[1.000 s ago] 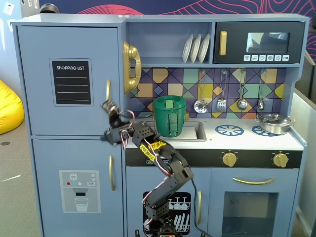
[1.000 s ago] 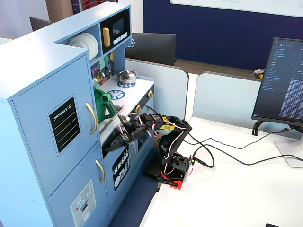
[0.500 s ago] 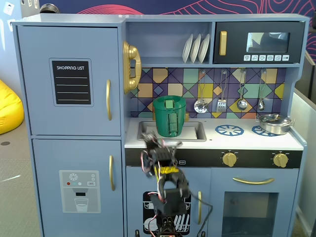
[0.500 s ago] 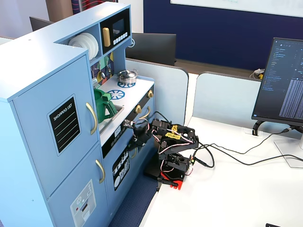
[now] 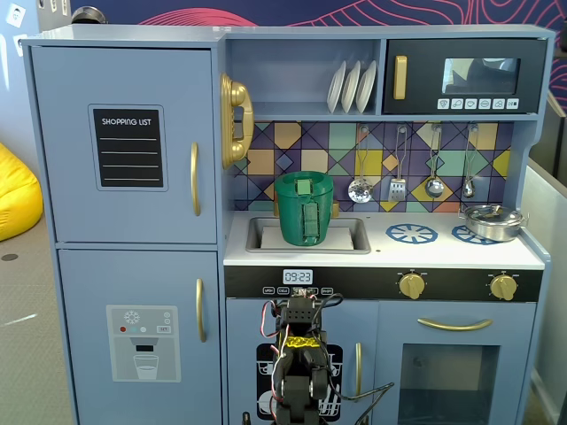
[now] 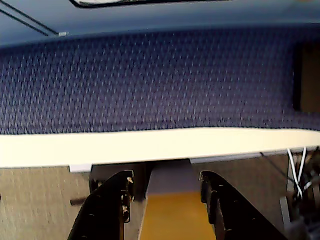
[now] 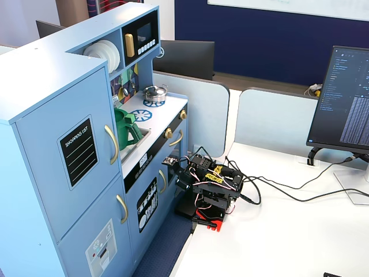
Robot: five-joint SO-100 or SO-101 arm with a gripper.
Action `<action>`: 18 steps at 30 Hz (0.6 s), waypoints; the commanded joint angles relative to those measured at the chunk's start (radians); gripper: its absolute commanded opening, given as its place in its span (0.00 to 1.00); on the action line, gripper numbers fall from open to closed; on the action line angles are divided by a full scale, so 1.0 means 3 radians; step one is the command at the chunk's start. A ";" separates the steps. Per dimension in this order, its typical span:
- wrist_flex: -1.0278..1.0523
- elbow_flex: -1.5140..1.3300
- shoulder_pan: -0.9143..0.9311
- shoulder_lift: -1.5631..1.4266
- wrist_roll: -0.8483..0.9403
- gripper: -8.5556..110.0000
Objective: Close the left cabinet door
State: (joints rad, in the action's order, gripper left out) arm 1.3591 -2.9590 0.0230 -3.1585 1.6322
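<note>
White desk surface (image 7: 288,231) beside a light-blue toy kitchen (image 7: 34,63); dark-blue wall behind, a monitor (image 7: 345,98) at right of this fixed view.

Fixed view, front of kitchen: left cabinet door (image 5: 124,142), upper left, light blue, black "SHOPPING LIST" panel, curved gold handle (image 5: 195,178) on its right edge. Door lies flush with the cabinet face, shut. Below it, a second blue door with dispenser graphic (image 5: 143,343). Gold toy telephone (image 5: 235,119) on the wall just right of the upper door. Green pitcher (image 5: 304,208) standing in the sink (image 5: 261,235). Plates (image 5: 352,86) on the shelf, microwave (image 5: 465,77) upper right, pot (image 5: 493,221) on the stove. Robot arm (image 5: 301,354) at bottom centre, folded in front of the lower small door, well apart from the left cabinet door.

Wrist view: gripper (image 6: 167,187) enters from the bottom edge, two dark fingers (image 6: 107,210) set apart, empty between them; jaws part open, holding nothing. Beyond: yellow-and-grey block, white band, dark-blue textured panel.

Fixed view, side: left cabinet door (image 7: 69,156) shut, flush. Arm (image 7: 210,187) folded low on its base at the desk edge, near the lower cabinet, cables trailing right. Gripper not distinguishable here.
</note>
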 commanded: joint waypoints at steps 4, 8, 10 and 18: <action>0.0470 -0.0123 0.0061 -0.0061 -0.0005 0.14; 0.0557 -0.0123 0.0026 -0.0066 -0.0159 0.14; 0.0578 -0.0123 0.0041 -0.0066 -0.0327 0.14; 0.0578 -0.0128 0.0031 -0.0066 -0.0353 0.14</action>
State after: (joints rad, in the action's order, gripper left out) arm 1.3744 -2.9759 0.0337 -3.1815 1.5677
